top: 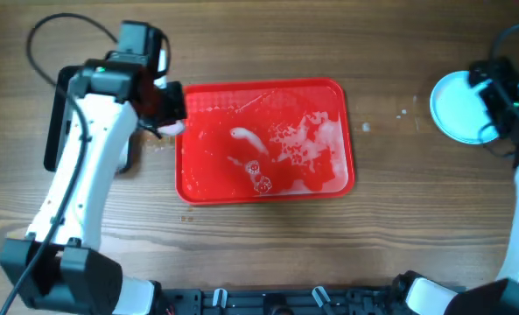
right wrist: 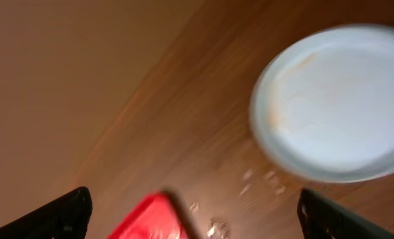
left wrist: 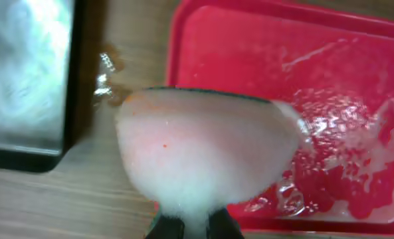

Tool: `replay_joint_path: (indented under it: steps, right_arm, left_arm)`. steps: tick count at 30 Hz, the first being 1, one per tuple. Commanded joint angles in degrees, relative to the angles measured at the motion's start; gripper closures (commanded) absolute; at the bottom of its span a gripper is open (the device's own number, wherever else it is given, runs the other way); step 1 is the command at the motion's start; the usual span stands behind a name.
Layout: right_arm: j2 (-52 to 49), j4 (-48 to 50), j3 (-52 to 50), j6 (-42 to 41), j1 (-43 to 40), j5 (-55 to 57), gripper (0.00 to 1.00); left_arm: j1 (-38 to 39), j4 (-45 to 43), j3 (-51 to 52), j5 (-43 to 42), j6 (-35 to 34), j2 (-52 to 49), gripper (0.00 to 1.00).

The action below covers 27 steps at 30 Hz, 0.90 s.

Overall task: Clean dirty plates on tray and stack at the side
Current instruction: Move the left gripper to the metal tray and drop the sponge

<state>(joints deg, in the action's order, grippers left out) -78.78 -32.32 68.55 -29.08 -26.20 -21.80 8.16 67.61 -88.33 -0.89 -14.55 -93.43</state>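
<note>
The red tray [top: 329, 96] lies mid-table, wet with white foam and holding no plates. It also shows in the left wrist view [left wrist: 250, 46], and its corner shows in the right wrist view [right wrist: 150, 219]. My left gripper [top: 170, 118] hovers at the tray's left edge. In its wrist view it [left wrist: 195, 224] is shut on a foam-covered sponge [left wrist: 203, 146] with a green backing. Pale turquoise plates [top: 452, 107] sit at the far right of the table, and I cannot tell how many are stacked. The top plate [right wrist: 336, 106] has faint orange-brown smears. My right gripper [top: 494, 94] is open and empty [right wrist: 197, 212] beside them.
A black-rimmed metal tin [left wrist: 24, 73] stands left of the tray, mostly hidden under my left arm in the overhead view [top: 56, 131]. Water drops lie on the wood between tray and plates [top: 366, 128]. A black cable [top: 58, 31] loops at the back left.
</note>
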Motion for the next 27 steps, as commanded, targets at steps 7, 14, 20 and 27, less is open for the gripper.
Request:
replay_joint_path:
  steps: [7,14,20,27]
  right_arm:
    - [-2.01,-5.29,-0.63,6.38,26.93,3.45,0.0]
    - [-2.01,-5.62,-0.63,6.38,30.53,6.16,0.0]
    - [-2.01,-5.88,-0.63,6.56,30.53,6.25,0.0]
    - [-2.01,-6.19,-0.63,9.6,30.53,7.02,0.01]
  left_arm:
    - [-14.34,-14.38,7.06,7.04,2.84,-3.17,0.96]
    - [-23.04,-24.85,9.6,8.46,2.19,-9.88,0.88]
    - [-25.66,-25.4,9.6,5.88,0.17,-13.53,0.62]
    - [-25.64,-24.09,9.57,5.79,0.15,-9.44,0.09]
